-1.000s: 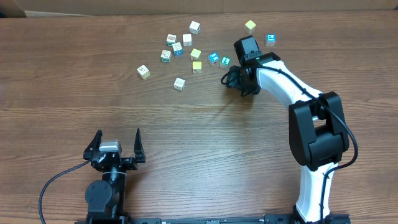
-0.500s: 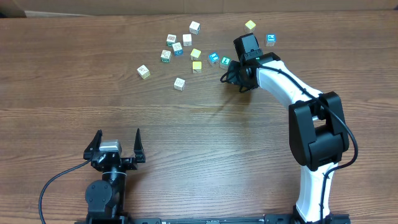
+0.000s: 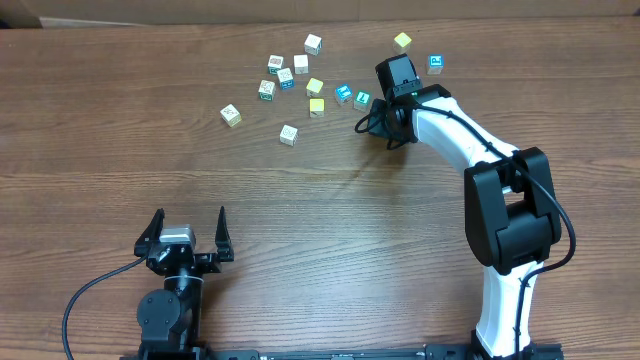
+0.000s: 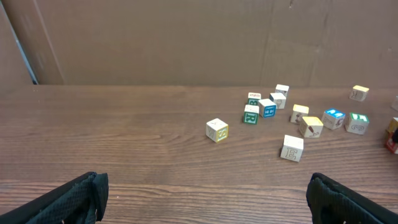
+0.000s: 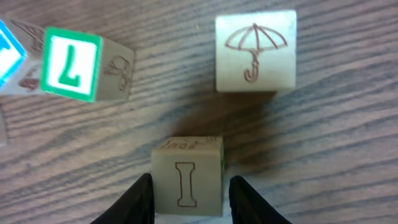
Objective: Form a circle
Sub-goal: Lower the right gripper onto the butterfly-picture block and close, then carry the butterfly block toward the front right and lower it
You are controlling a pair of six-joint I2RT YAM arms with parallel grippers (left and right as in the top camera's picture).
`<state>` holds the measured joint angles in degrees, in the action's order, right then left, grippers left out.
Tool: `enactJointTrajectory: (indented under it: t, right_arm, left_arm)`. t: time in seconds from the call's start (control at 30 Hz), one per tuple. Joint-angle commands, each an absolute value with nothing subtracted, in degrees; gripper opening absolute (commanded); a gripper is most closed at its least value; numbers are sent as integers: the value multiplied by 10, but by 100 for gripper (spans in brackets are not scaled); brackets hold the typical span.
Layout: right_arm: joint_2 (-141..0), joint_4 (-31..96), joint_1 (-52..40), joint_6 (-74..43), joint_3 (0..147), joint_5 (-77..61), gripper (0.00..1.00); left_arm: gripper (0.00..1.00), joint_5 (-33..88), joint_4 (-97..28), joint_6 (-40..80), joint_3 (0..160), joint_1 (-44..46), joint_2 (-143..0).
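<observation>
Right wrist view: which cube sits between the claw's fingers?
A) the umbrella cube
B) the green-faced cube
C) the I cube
C: the I cube sits between the fingers of the right claw, while the umbrella cube and the green-faced cube lie farther ahead, outside them.

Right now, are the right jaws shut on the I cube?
Cannot tell. The jaws flank the I cube; one finger looks to touch it, a thin dark gap shows at the other.
</observation>
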<state>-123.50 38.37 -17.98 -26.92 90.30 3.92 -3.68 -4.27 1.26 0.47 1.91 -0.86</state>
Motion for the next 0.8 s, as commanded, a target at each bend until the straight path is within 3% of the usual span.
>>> enactJointTrajectory:
  t: [0.0,0.37,0.77]
  right_arm:
    - [-1239,387,-176,-245,901,52,37]
    - [-1239,362,-176,-222,901,69,48]
    - [-1235,386,-176,-222,908,68,18]
  left_arm:
    - [99,-33,-41,2,3,23,-3]
    - [100,-34,-41,2,3,23,-3]
    - [100,-34,-41,2,3,23,-3]
